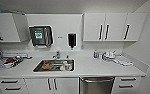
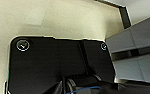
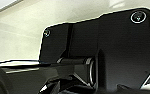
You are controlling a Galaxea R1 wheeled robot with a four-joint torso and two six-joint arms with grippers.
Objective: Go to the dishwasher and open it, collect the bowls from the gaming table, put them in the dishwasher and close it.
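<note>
Brushed-steel dishwasher (image 1: 97,85), bar-handled and shut, sits under the smooth white counter (image 1: 96,67) right of the steel sink (image 1: 38,66); end effector state unclear.

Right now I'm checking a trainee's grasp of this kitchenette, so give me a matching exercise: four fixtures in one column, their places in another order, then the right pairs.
Things:
1. dishwasher
2. sink
3. soap dispenser
4. paper towel dispenser

Places:
A. set into the counter, below the tap
B. on the wall, just right of the tap
C. under the counter, right of the sink, door shut
D. on the wall, beside the left wall cupboard

Pairs: 1-C, 2-A, 3-B, 4-D
</note>
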